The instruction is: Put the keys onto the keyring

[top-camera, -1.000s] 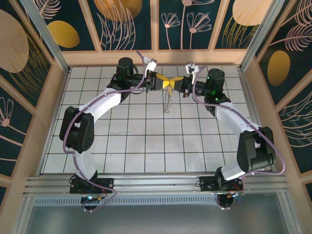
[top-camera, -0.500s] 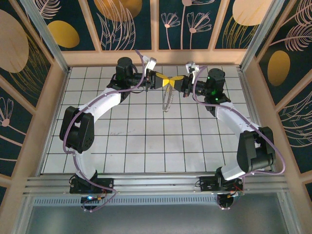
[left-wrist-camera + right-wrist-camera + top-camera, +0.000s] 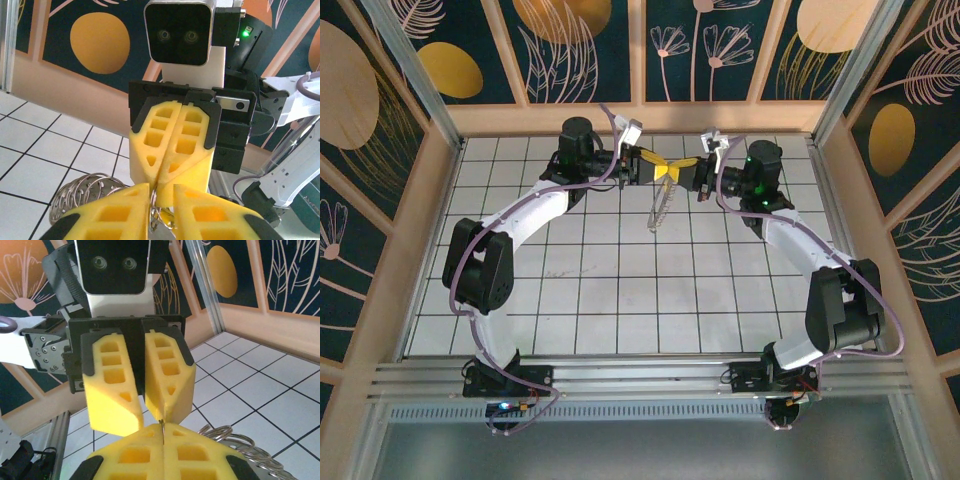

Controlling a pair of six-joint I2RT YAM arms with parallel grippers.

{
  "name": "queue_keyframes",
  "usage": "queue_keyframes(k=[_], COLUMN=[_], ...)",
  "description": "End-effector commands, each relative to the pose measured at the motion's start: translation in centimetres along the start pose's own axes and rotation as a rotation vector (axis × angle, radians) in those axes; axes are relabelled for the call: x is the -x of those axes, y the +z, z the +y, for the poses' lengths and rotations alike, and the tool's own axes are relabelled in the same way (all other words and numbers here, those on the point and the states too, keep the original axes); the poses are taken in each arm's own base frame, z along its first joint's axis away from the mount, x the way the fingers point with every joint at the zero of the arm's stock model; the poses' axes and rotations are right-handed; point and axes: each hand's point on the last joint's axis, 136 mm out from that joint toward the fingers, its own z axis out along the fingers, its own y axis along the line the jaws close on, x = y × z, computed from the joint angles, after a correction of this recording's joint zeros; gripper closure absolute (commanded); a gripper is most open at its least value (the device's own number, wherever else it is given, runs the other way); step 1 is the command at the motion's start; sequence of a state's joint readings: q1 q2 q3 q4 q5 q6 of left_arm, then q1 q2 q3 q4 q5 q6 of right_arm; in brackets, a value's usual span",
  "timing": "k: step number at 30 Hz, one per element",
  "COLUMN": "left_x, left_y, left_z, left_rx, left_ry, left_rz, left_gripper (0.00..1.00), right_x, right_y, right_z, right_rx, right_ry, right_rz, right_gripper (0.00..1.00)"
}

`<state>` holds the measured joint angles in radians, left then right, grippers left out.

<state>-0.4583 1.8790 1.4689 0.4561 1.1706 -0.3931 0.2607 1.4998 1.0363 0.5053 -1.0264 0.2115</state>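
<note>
My two grippers meet tip to tip above the far middle of the table. My right gripper (image 3: 678, 170) (image 3: 163, 431) is shut on a thin wire loop of the keyring, which stands up between its yellow pads. The rest of the keyring (image 3: 659, 208) (image 3: 82, 192) (image 3: 235, 437), a bunch of silvery-brown loops, hangs below the grippers. My left gripper (image 3: 653, 166) (image 3: 161, 194) has its fingers a narrow gap apart. In that gap sits a silver ring wire. How firmly the wire is pinched is partly hidden.
The white tiled table (image 3: 620, 290) lies below, framed by a wooden rim and patterned walls (image 3: 650, 50). Both arms reach toward the back wall from the near rail (image 3: 640, 375).
The hanging keyring has swung slightly to the left. Both grippers stay tip to tip with hardly any movement.
</note>
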Motion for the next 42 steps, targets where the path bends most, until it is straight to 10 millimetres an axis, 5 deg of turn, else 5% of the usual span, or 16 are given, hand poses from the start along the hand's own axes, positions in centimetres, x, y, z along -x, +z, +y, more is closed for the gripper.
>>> queue_keyframes(k=[1, 10, 18, 25, 30, 35, 38, 42], left_x=[1.2, 1.2, 0.3, 0.0, -0.2, -0.6, -0.8, -0.8], left_y=[0.3, 0.3, 0.2, 0.0, 0.0, 0.1, 0.1, 0.0], left_z=[-1.8, -2.7, -3.2, -3.8, -3.7, -3.4, -3.3, -3.4], left_rx=[-0.075, -0.132, -0.175, -0.211, -0.212, -0.201, -0.206, -0.201], left_ry=[0.078, 0.088, 0.092, 0.099, 0.091, 0.085, 0.071, 0.073], left_rz=[0.008, 0.035, 0.091, 0.115, 0.125, 0.13, 0.137, 0.138], left_gripper=[0.83, 1.0, 0.91, 1.0, 0.9, 0.92, 0.79, 0.8], right_x=[0.9, 1.0, 0.9, 0.9, 1.1, 1.2, 1.3, 1.3], right_y=[-0.5, -0.5, -0.4, -0.5, -0.4, -0.3, -0.3, -0.2], right_z=[0.4, 0.6, 0.4, 0.3, 0.3, 0.2, 0.0, -0.1], right_rx=[0.022, 0.037, 0.047, 0.05, 0.054, 0.054, 0.047, 0.044], right_ry=[-0.046, -0.053, -0.046, -0.044, -0.043, -0.038, -0.036, -0.034], right_rz=[0.004, 0.012, 0.023, 0.027, 0.025, 0.021, 0.016, 0.016], right_gripper=[1.0, 1.0, 1.0, 1.0, 1.0, 1.0, 1.0, 1.0])
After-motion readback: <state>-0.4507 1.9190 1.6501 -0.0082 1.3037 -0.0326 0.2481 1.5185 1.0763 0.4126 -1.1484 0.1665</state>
